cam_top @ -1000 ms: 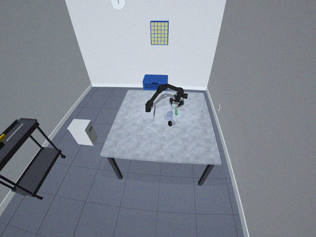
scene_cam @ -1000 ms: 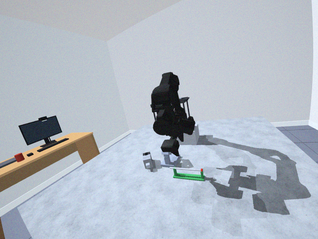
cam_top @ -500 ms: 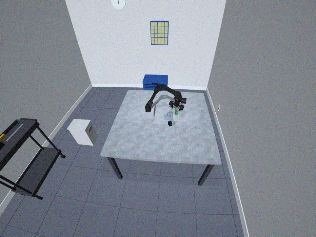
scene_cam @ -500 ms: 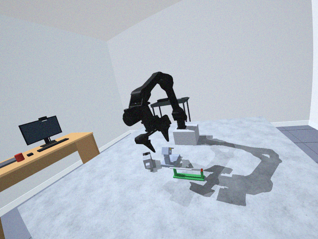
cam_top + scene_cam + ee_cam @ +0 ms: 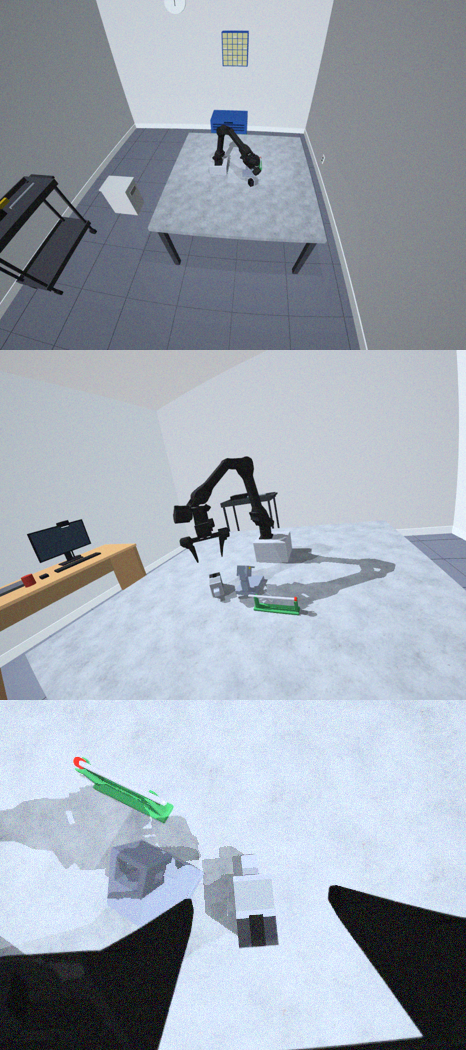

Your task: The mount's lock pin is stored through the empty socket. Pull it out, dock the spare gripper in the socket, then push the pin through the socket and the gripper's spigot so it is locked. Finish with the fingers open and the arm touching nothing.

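Spare gripper (image 5: 256, 910) lies below the open, empty hand (image 5: 260, 960).

Bright, even light across all three views, no glare anywhere. A fine grain speckles every surface, walls especially. In the exterior view the black jointed robot arm (image 5: 226, 474) throws a hard-edged grey shadow to the right over the mottled grey table top (image 5: 339, 636), so the light comes from high on the left. The wrist view shows jagged grey shadow patches, with edges soft and blocky. The exterior view bends the room's walls outward at the edges.
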Motion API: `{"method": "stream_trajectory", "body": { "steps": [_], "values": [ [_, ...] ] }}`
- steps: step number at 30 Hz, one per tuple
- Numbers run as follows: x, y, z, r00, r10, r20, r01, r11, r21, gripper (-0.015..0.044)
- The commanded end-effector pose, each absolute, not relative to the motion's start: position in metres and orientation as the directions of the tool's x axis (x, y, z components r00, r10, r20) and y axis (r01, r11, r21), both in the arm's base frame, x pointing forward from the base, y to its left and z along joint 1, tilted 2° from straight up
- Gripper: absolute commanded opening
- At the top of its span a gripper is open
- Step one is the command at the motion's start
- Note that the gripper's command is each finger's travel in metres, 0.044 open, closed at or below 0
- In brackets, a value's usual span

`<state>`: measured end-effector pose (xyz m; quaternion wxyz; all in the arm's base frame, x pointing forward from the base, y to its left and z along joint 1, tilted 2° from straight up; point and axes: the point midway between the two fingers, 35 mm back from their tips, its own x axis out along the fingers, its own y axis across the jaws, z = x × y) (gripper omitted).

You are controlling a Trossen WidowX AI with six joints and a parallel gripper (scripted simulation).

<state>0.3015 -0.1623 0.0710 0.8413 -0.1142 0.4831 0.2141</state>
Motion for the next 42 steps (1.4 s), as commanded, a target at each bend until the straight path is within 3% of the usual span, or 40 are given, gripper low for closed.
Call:
{"method": "stream_trajectory", "body": {
  "steps": [1, 10, 42],
  "values": [
    [0.302, -0.162, 0.066, 0.454, 0.249, -0.856, -0.466, 0.885, 0.010, 0.0440],
    [0.305, -0.161, 0.005, 0.453, 0.248, -0.856, -0.465, 0.885, 0.010, 0.0440],
    [0.307, -0.162, -0.043, 0.453, 0.248, -0.856, -0.465, 0.885, 0.010, 0.0440]
  ]
}}
